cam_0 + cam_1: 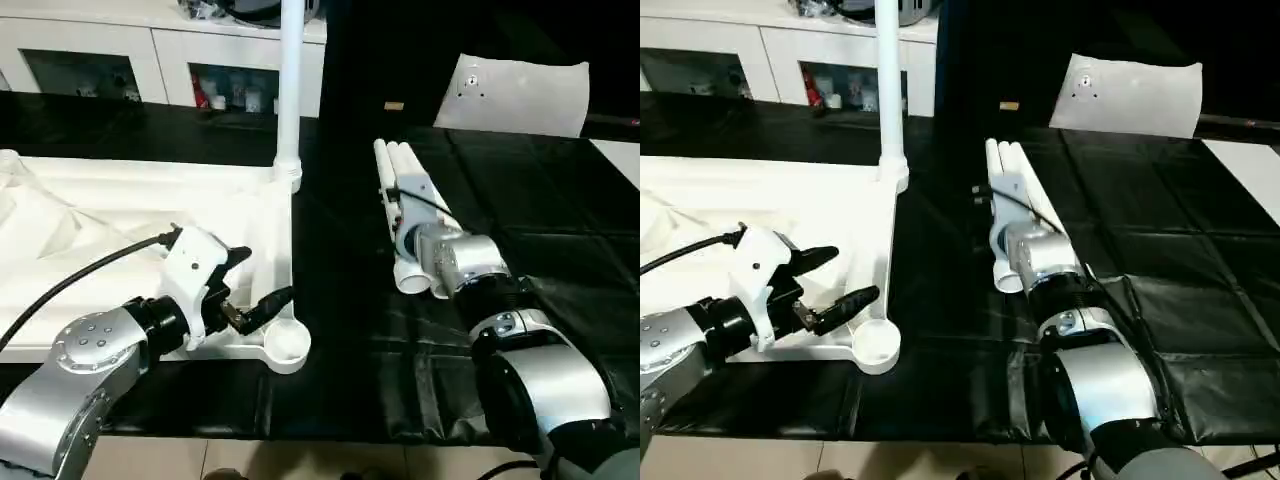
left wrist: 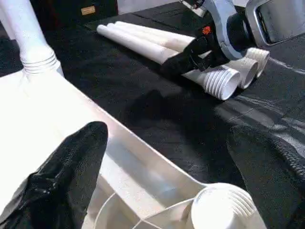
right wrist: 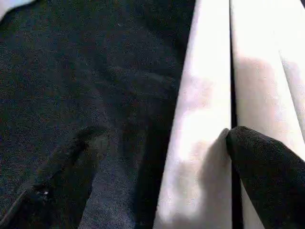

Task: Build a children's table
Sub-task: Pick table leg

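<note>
1. Left arm came in from the near-left, silver forearm angled up toward the table top [image 1: 130, 200], wrist bent inward. Left gripper [image 1: 255, 285] was wide open, holding nothing, hovering over the top's near edge.
2. The top lay upside down on the black work surface [image 1: 340, 230]. Empty near corner socket [image 1: 285, 343] sat just below and beside the left fingertips.
3. One leg [image 1: 290, 90] stood upright in the far corner socket, well beyond the left gripper.
4. Right arm reached forward, forearm stretched over the surface. Right gripper [image 2: 190, 59] was spread wide, straddling one of the loose legs [image 1: 400, 200], not closed on it.
5. Those three legs lay side by side directly under the right gripper, threaded ends toward the robot.
</note>
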Motion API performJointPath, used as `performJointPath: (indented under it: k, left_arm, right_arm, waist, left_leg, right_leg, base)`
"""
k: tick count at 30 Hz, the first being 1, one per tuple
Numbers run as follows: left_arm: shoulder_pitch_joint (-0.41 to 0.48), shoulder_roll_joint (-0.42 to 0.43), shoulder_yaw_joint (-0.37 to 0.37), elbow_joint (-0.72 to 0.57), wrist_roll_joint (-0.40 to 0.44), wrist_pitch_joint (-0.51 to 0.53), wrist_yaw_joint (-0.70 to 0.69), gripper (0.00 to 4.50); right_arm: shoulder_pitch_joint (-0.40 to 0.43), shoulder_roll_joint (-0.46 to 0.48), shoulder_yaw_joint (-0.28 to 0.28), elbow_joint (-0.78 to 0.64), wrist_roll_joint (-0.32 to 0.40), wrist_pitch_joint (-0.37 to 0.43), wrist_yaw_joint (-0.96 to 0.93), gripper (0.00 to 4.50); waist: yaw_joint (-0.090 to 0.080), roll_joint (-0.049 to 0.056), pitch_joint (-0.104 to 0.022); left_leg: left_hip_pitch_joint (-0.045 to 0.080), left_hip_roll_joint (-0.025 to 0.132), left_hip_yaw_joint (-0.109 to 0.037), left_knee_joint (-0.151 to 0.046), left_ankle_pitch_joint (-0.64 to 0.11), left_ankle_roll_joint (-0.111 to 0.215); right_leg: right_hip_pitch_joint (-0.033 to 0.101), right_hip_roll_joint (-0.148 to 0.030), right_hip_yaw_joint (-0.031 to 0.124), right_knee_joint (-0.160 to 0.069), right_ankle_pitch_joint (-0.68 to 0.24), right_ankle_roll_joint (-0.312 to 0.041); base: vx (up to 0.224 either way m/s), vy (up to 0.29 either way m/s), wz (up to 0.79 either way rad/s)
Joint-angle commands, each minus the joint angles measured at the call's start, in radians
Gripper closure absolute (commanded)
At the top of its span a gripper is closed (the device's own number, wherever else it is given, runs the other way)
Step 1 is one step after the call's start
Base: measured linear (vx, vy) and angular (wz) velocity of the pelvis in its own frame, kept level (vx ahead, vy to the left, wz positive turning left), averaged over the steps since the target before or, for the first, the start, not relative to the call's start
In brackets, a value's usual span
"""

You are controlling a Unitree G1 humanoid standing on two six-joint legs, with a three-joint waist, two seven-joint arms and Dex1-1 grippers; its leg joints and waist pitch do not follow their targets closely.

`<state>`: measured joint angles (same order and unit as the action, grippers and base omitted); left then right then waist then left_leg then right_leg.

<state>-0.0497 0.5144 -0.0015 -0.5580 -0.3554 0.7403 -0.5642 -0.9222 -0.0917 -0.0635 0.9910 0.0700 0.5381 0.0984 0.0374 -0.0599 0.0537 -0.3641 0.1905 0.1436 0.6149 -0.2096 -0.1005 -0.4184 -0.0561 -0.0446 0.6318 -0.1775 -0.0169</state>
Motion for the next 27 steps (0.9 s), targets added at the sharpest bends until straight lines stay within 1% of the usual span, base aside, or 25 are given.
performJointPath:
  k: [1, 4, 5, 6, 8, 9, 10, 11, 12, 13, 14, 15, 17, 19, 20, 21, 25, 26, 27]
  left_arm:
    - [0.005, 0.005, -0.011, -0.023, 0.003, 0.007, -0.001, 0.04]
    - [0.012, 0.011, -0.015, -0.029, -0.001, 0.01, -0.003, 0.04]
    - [0.013, 0.012, -0.017, -0.032, -0.004, 0.012, -0.004, 0.04]
    - [0.011, 0.012, -0.022, -0.033, -0.007, 0.013, -0.003, 0.04]
    - [0.006, 0.007, -0.025, -0.033, -0.009, 0.013, 0.001, 0.04]
    - [0.002, 0.006, -0.028, -0.031, -0.008, 0.012, 0.003, 0.04]
    - [0.001, 0.007, -0.029, -0.03, -0.006, 0.011, 0.003, 0.04]
    - [0.0, 0.006, -0.033, -0.029, -0.005, 0.009, 0.004, 0.0]
    - [-0.001, 0.007, -0.036, -0.029, -0.004, 0.009, 0.003, 0.0]
    - [-0.001, 0.007, -0.038, -0.029, -0.003, 0.009, 0.003, 0.0]
    - [-0.001, 0.008, -0.039, -0.029, -0.002, 0.009, 0.003, 0.0]
    - [-0.003, 0.006, -0.04, -0.027, -0.004, 0.007, 0.003, 0.0]
    - [-0.007, 0.015, -0.052, -0.027, -0.001, 0.006, -0.002, 0.0]
    - [-0.008, 0.015, -0.054, -0.026, 0.0, 0.006, -0.002, 0.0]
    - [-0.011, 0.013, -0.059, -0.024, 0.0, 0.004, -0.002, 0.0]
    - [-0.012, 0.012, -0.059, -0.024, -0.001, 0.004, -0.002, 0.0]
    - [-0.015, 0.009, -0.072, -0.023, 0.001, 0.003, -0.002, 0.0]
    - [-0.01, 0.009, -0.072, -0.026, -0.004, 0.004, -0.004, 0.0]
    - [-0.007, 0.01, -0.072, -0.028, -0.006, 0.003, -0.004, 0.0]
  right_arm:
    - [-0.023, -0.012, -0.025, 0.034, 0.01, 0.005, -0.013, 0.0]
    - [-0.032, -0.017, -0.033, 0.063, 0.01, -0.003, -0.017, 0.0]
    - [-0.036, -0.018, -0.036, 0.071, 0.015, 0.002, -0.016, 0.0]
    - [-0.043, -0.019, -0.046, 0.084, 0.027, 0.011, -0.013, 0.0]
    - [-0.055, -0.019, -0.043, 0.095, 0.027, 0.049, -0.004, 0.0]
    - [-0.061, -0.016, -0.053, 0.101, 0.035, 0.06, 0.005, 0.0]
    - [-0.062, -0.015, -0.06, 0.103, 0.041, 0.061, 0.004, 0.0]
    - [-0.072, -0.016, -0.064, 0.115, 0.044, 0.072, 0.012, 0.3]
    - [-0.078, -0.017, -0.068, 0.121, 0.047, 0.083, 0.016, 0.3]
    - [-0.079, -0.018, -0.069, 0.123, 0.048, 0.087, 0.017, 0.3]
    - [-0.081, -0.019, -0.069, 0.125, 0.048, 0.091, 0.018, 0.41]
    - [-0.084, -0.019, -0.081, 0.132, 0.059, 0.103, 0.027, 0.5]
    - [-0.09, -0.021, -0.076, 0.141, 0.056, 0.114, 0.038, 0.7]
    - [-0.092, -0.021, -0.079, 0.144, 0.06, 0.119, 0.038, 0.75]
    - [-0.099, -0.022, -0.086, 0.149, 0.066, 0.137, 0.043, 0.83]
    - [-0.1, -0.021, -0.086, 0.149, 0.066, 0.139, 0.045, 1.06]
    - [-0.105, -0.019, -0.085, 0.154, 0.069, 0.169, 0.06, 1.18]
    - [-0.105, -0.018, -0.083, 0.154, 0.067, 0.173, 0.067, 1.33]
    - [-0.105, -0.016, -0.08, 0.155, 0.065, 0.175, 0.073, 1.33]
  waist:
    - [0.004, 0.012, -0.061]
    - [0.003, 0.01, -0.06]
    - [0.002, 0.005, -0.06]
    - [0.002, 0.009, -0.06]
    - [0.001, 0.009, -0.06]
    - [0.001, 0.005, -0.06]
    - [0.0, 0.006, -0.06]
    - [0.0, 0.009, -0.06]
    - [-0.002, 0.007, -0.061]
    - [-0.002, 0.007, -0.061]
    - [-0.001, 0.004, -0.06]
    - [-0.001, 0.007, -0.061]
    - [-0.002, 0.005, -0.062]
    - [-0.002, 0.005, -0.061]
    - [-0.002, 0.007, -0.061]
    - [-0.002, 0.007, -0.062]
    - [-0.002, 0.004, -0.061]
    - [-0.002, 0.008, -0.061]
    - [-0.003, 0.007, -0.062]
  left_leg:
    - [-0.001, 0.018, 0.013, -0.074, -0.138, -0.038]
    - [-0.001, 0.018, 0.014, -0.074, -0.153, -0.041]
    - [-0.002, 0.018, 0.015, -0.074, -0.153, -0.04]
    - [0.0, 0.019, 0.015, -0.073, -0.148, -0.039]
    - [0.001, 0.019, 0.015, -0.073, -0.152, -0.038]
    - [-0.001, 0.019, 0.015, -0.074, -0.155, -0.038]
    - [-0.001, 0.019, 0.015, -0.073, -0.156, -0.039]
    - [0.0, 0.02, 0.015, -0.073, -0.155, -0.042]
    - [-0.001, 0.02, 0.014, -0.073, -0.148, -0.041]
    - [-0.001, 0.02, 0.014, -0.073, -0.148, -0.041]
    - [-0.002, 0.02, 0.015, -0.073, -0.145, -0.04]
    - [-0.001, 0.02, 0.015, -0.073, -0.145, -0.041]
    - [-0.001, 0.02, 0.015, -0.072, -0.142, -0.041]
    - [-0.002, 0.02, 0.016, -0.072, -0.142, -0.041]
    - [-0.001, 0.019, 0.015, -0.072, -0.144, -0.042]
    - [0.0, 0.02, 0.015, -0.072, -0.146, -0.042]
    - [-0.001, 0.021, 0.015, -0.073, -0.149, -0.044]
    - [-0.001, 0.021, 0.014, -0.073, -0.149, -0.046]
    - [0.0, 0.021, 0.015, -0.072, -0.15, -0.046]
  right_leg:
    - [0.055, -0.056, 0.037, -0.06, -0.195, -0.155]
    - [0.054, -0.057, 0.037, -0.062, -0.209, -0.154]
    - [0.055, -0.057, 0.037, -0.062, -0.212, -0.152]
    - [0.053, -0.057, 0.037, -0.061, -0.208, -0.152]
    - [0.053, -0.055, 0.037, -0.061, -0.211, -0.154]
    - [0.054, -0.057, 0.037, -0.062, -0.225, -0.15]
    - [0.054, -0.057, 0.037, -0.062, -0.228, -0.148]
    - [0.052, -0.056, 0.037, -0.062, -0.222, -0.147]
    - [0.054, -0.055, 0.036, -0.06, -0.209, -0.15]
    - [0.054, -0.055, 0.036, -0.06, -0.209, -0.15]
    - [0.054, -0.056, 0.036, -0.06, -0.206, -0.152]
    - [0.053, -0.056, 0.036, -0.06, -0.202, -0.152]
    - [0.054, -0.056, 0.036, -0.059, -0.198, -0.156]
    - [0.054, -0.056, 0.036, -0.059, -0.199, -0.155]
    - [0.054, -0.056, 0.036, -0.06, -0.203, -0.156]
    - [0.054, -0.056, 0.036, -0.059, -0.204, -0.157]
    - [0.054, -0.057, 0.036, -0.06, -0.214, -0.155]
    - [0.054, -0.057, 0.036, -0.06, -0.214, -0.156]
    - [0.054, -0.056, 0.036, -0.06, -0.211, -0.156]
  base:
    - [0.0, 0.0, 0.0]
    - [0.0, 0.0, 0.0]
    - [0.0, 0.0, 0.0]
    - [0.0, 0.0, 0.0]
    - [0.0, 0.0, 0.0]
    - [0.0, 0.0, 0.0]
    - [0.0, 0.0, 0.0]
    - [0.0, 0.0, 0.0]
    - [0.0, 0.0, 0.0]
    - [0.0, 0.0, 0.0]
    - [0.0, 0.0, 0.0]
    - [0.0, 0.0, 0.0]
    - [0.0, 0.0, 0.0]
    - [0.0, 0.0, 0.0]
    - [0.0, 0.0, 0.0]
    - [0.0, 0.0, 0.0]
    - [0.0, 0.0, 0.0]
    - [0.0, 0.0, 0.0]
    - [0.0, 0.0, 0.0]
